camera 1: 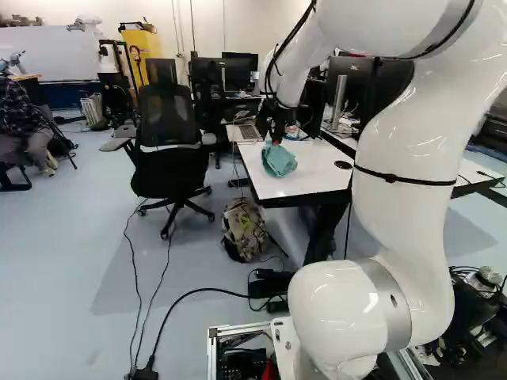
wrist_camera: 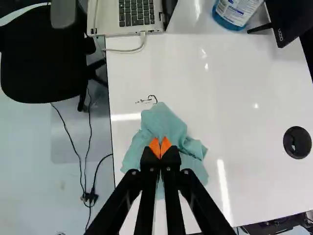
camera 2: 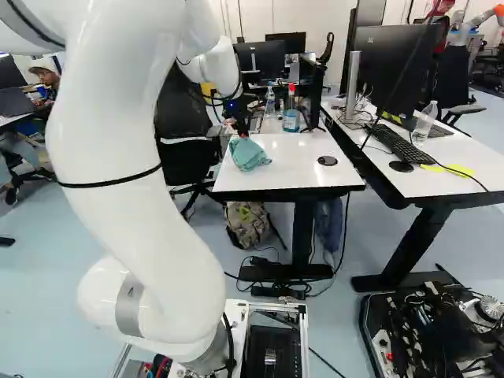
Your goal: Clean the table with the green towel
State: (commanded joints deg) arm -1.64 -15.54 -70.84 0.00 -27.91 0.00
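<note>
The hand [camera 1: 274,141] is over the near part of the white bench [camera 2: 303,161], closed on the green towel [camera 1: 279,161], its two orange pads [wrist_camera: 154,146] pinching a bunched fold. In the wrist view the towel spreads out around the fingertips of the hand [wrist_camera: 160,147] in loose creases, lying on the bench near the edge on the office chair's side. Just ahead of the towel, a small dark scribble [wrist_camera: 147,100] marks the white surface. Farther ahead are an open laptop [wrist_camera: 139,13], with a white cable [wrist_camera: 128,50] plugged into its edge, and a bottle of blue liquid [wrist_camera: 234,13] with a printed label. A round black disc [wrist_camera: 297,142] is set in the benchtop, well apart from the towel. The black office chair [camera 1: 168,134] stands beside the bench, and a camouflage-patterned backpack [camera 1: 244,229] sits on the floor below. At the right of the right base view, a second bench [camera 2: 472,150] carries a large monitor [camera 2: 394,67], a black keyboard [camera 2: 400,145], a mouse [camera 2: 401,166] and a clear bottle [camera 2: 425,122].
</note>
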